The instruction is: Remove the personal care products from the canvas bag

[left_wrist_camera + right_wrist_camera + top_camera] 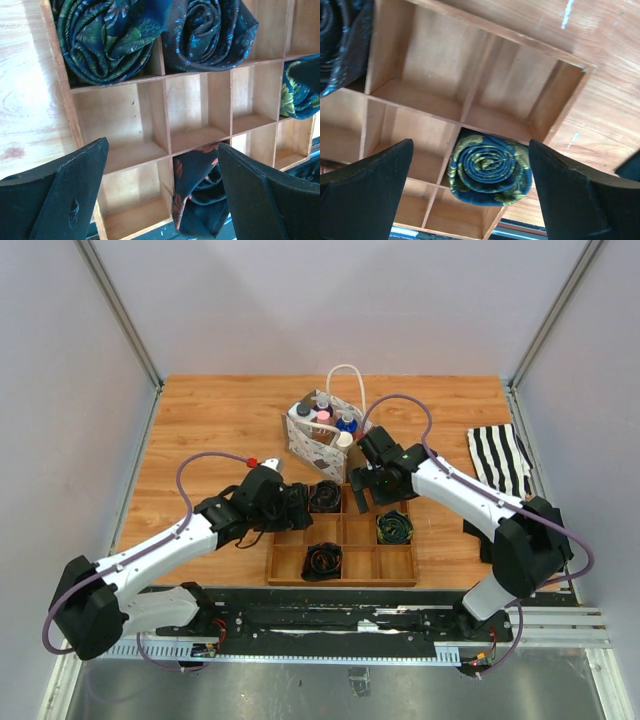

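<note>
The canvas bag [312, 443] stands upright behind the wooden tray, its rope handle raised. Several small bottles [325, 418] stand inside it, one with a blue cap [346, 425]. My right gripper [363, 483] is open and empty, just in front of the bag's right corner and over the tray's back edge. In the right wrist view it [470, 195] hangs above a blue and yellow roll [490, 170]. My left gripper [303, 510] is open and empty over the tray's left side. In the left wrist view it [162, 200] frames empty compartments. Neither wrist view shows the bag.
The wooden divided tray [395, 578] lies in front of the bag and holds several rolled dark patterned cloths [325, 495], also seen in the left wrist view [107, 40]. A black-and-white striped cloth [500, 460] lies at the right edge of the table.
</note>
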